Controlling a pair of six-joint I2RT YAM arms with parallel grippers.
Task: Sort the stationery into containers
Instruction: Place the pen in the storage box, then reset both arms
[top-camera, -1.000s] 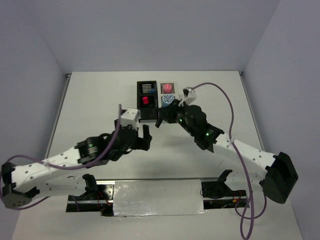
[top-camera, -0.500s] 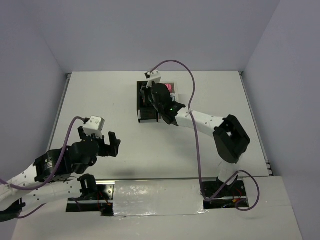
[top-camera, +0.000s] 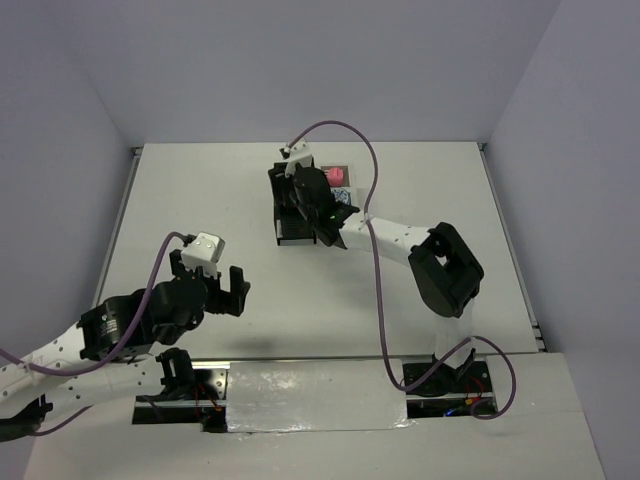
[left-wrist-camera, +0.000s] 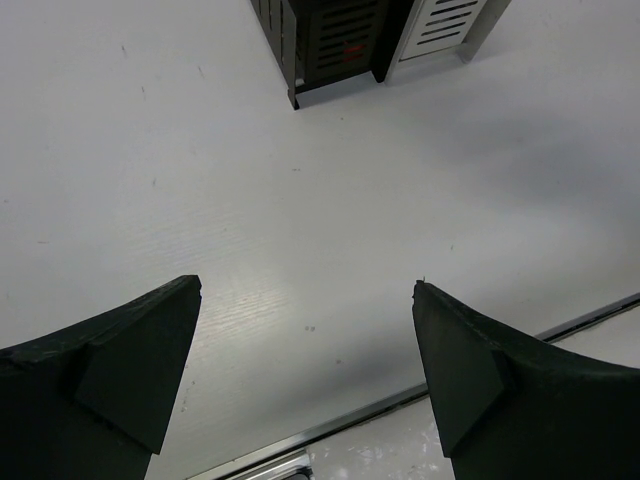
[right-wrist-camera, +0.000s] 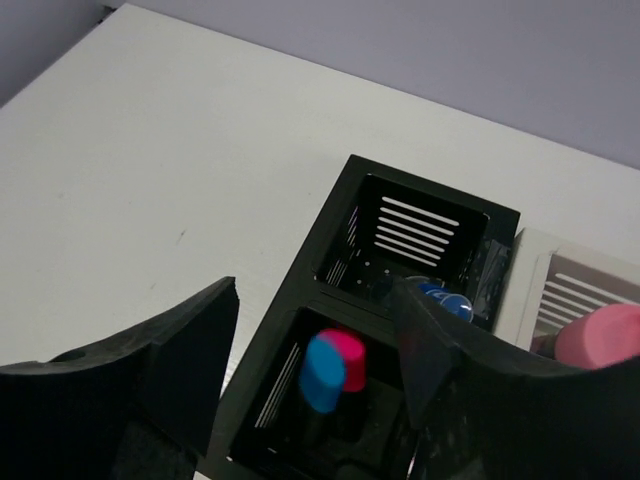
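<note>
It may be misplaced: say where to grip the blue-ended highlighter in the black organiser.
Grip the blue-ended highlighter by its top, probably from straight above: it stands upright in the black organiser, walls hiding its body, a pink-ended highlighter close beside.

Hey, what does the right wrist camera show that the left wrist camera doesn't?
Only the right wrist: the compartments from above, a blue marker end and a pink marker end in the black organiser, a pink tube in the white organiser, seen past the right tool. Only the left wrist: the organisers' near walls from outside, a metal strip, and the open left tool. Both: the two organisers side by side on the table.
</note>
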